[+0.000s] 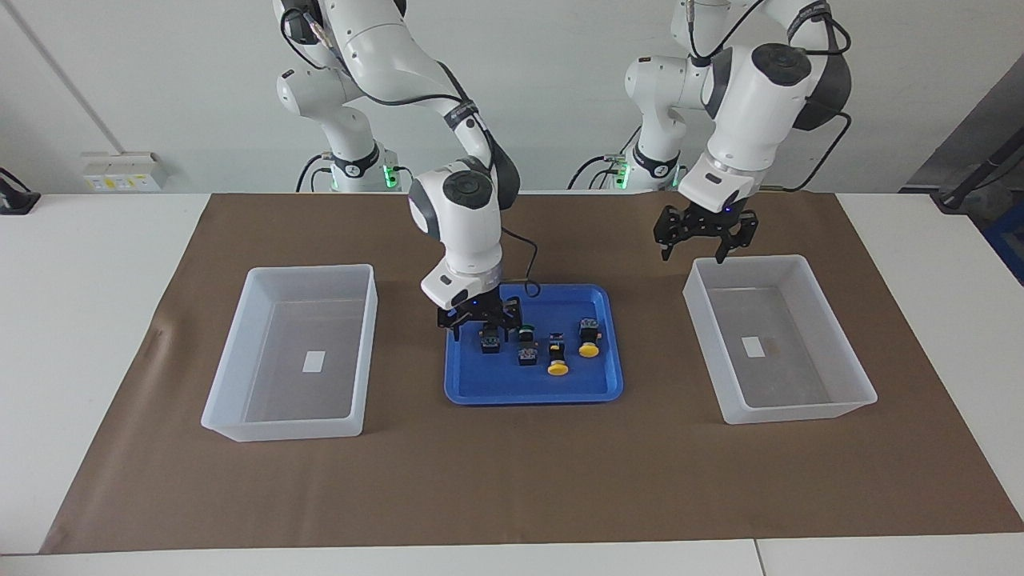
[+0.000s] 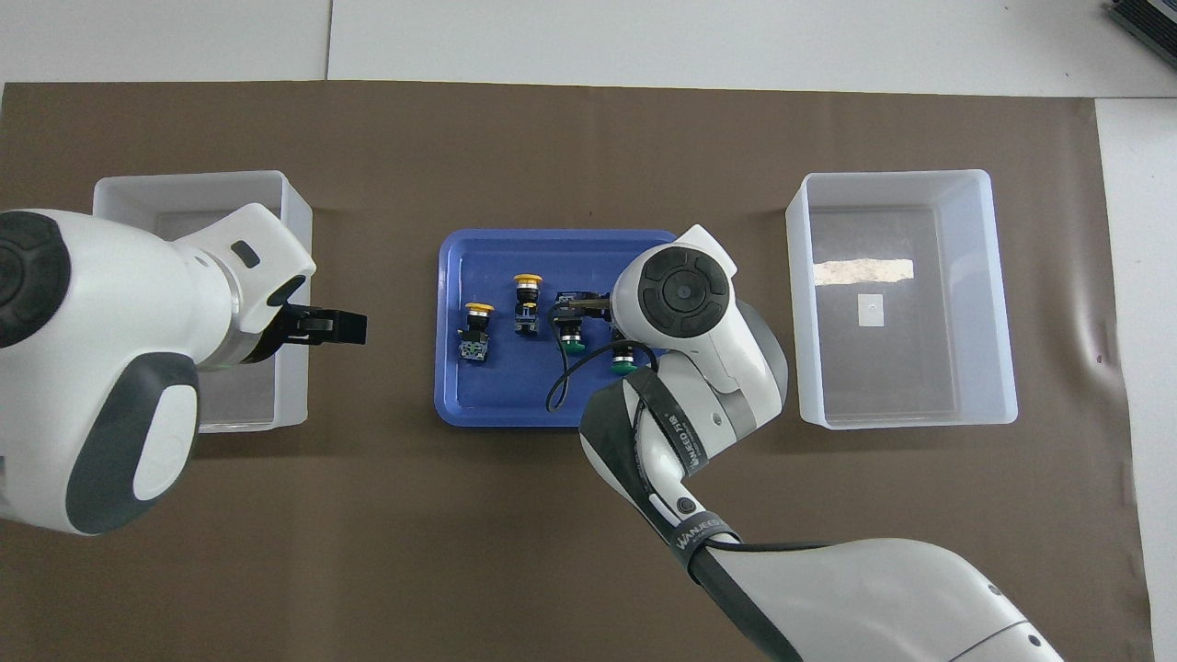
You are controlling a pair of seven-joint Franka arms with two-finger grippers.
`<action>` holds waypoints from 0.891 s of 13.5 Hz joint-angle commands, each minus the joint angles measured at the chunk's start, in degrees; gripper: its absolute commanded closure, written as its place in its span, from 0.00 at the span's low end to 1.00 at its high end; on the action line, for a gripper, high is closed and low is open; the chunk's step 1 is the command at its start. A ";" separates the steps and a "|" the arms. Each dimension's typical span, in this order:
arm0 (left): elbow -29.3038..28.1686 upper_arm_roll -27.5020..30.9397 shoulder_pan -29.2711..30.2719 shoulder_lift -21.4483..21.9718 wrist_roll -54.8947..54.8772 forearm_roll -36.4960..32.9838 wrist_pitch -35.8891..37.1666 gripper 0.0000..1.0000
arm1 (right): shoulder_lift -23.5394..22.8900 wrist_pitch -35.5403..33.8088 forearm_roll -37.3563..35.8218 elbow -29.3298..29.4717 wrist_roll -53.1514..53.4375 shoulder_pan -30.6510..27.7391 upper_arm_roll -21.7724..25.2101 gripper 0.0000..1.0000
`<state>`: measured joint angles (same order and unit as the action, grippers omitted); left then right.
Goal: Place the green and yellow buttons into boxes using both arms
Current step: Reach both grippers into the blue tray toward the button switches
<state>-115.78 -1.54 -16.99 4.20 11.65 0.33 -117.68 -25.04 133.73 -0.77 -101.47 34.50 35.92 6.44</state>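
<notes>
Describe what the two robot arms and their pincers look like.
Both arms are glossy white with rounded jointed segments and dark grey or black bands at the joints. The left arm and right arm each carry black cables looped alongside; a black strap with white lettering wraps the right arm. Green lights glow at both bases. The left pincer and right pincer are black, two-fingered, on white wrists.

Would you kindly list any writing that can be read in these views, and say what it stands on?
"WANEED", twice: on the black cable straps around the right arm, overhead view.
White labels inside both boxes: no writing can be made out.
Stickers on the wall socket: too small to read.
</notes>
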 commanded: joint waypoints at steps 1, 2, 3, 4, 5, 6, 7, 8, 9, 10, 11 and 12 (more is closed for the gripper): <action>-1.64 0.75 -3.92 -4.00 5.91 0.37 -6.40 0.00 | -0.01 1.44 -0.02 -1.88 0.56 -0.15 0.15 0.04; -1.90 0.75 -5.06 -5.50 7.32 0.37 -9.38 0.00 | -0.18 2.49 -0.02 -2.76 0.91 0.11 0.15 0.12; -3.21 0.75 -5.25 -5.78 8.20 0.37 -12.10 0.00 | -0.18 3.63 0.07 -3.72 0.92 0.72 0.15 0.19; -4.27 0.67 -5.34 -5.87 8.30 0.37 -13.61 0.00 | -0.10 3.82 0.07 -4.25 0.92 0.81 0.15 0.35; -4.89 0.75 -6.03 -5.95 8.47 0.37 -14.67 0.06 | -0.18 3.90 0.07 -4.26 1.09 0.82 0.15 0.49; -4.98 0.75 -6.39 -7.26 8.91 0.37 -15.64 0.07 | -0.62 4.86 0.07 -4.26 1.62 0.99 0.15 0.60; -4.55 0.75 -7.00 -8.93 10.48 0.37 -16.78 0.10 | -0.88 5.39 0.07 -4.17 2.40 1.34 0.15 0.82; -4.19 0.93 -9.01 -11.64 12.24 0.37 -18.53 0.12 | -0.80 4.62 0.15 -3.65 2.93 1.34 0.15 1.00; -4.10 0.93 -9.64 -13.32 13.47 0.37 -20.55 0.12 | 0.16 2.78 0.07 -3.30 2.16 0.30 0.15 1.00; -4.10 0.93 -9.73 -14.03 13.66 0.37 -21.27 0.12 | 2.34 -0.19 0.15 -2.42 1.71 -0.93 0.15 1.00; -4.02 0.93 -9.73 -14.30 13.66 0.37 -21.53 0.12 | 4.80 -3.62 0.15 -1.46 1.53 -2.25 0.15 1.00; -3.93 0.93 -9.73 -15.35 13.75 0.37 -22.06 0.12 | 7.96 -7.39 0.15 -0.58 1.10 -3.74 0.24 1.00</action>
<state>-119.72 -1.55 -26.05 -10.08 24.79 0.33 -138.11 -23.55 132.77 -0.77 -102.72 35.85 35.11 7.06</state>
